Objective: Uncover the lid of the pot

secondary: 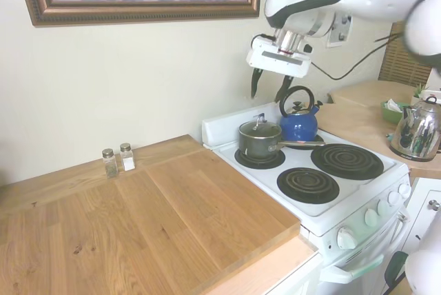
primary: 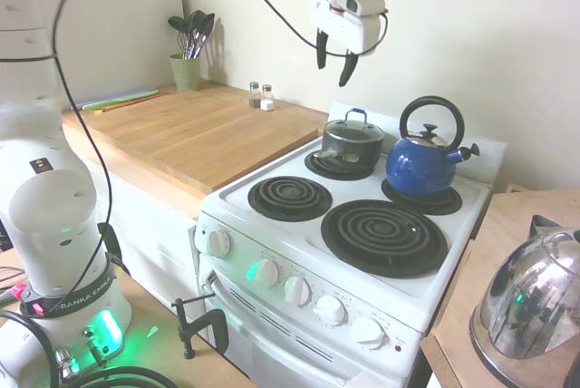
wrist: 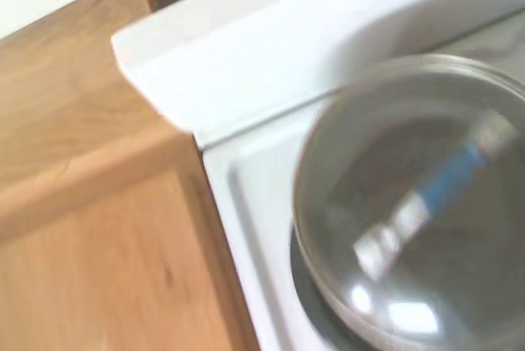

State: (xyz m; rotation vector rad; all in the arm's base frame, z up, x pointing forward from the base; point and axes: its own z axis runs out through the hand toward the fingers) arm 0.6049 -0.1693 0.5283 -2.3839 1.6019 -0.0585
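The small dark pot (primary: 352, 147) sits on the back-left burner of the white stove (primary: 299, 252), with its clear glass lid (primary: 354, 127) on it. From the second exterior view the pot (secondary: 260, 142) and lid (secondary: 259, 128) show with a long handle pointing right. My gripper (primary: 333, 55) hangs open in the air well above the lid, fingers pointing down, with nothing between them; in the second exterior view the gripper (secondary: 270, 88) is above and slightly right of the pot. The wrist view looks down on the lid (wrist: 410, 203) and its blue-and-metal loop handle (wrist: 431, 199).
A blue kettle (primary: 422, 157) stands on the back-right burner right beside the pot. A shiny steel kettle (primary: 530, 302) sits on the counter at right. Salt and pepper shakers (primary: 261, 95) and a utensil cup (primary: 186, 69) stand on the wooden counter (primary: 190, 130).
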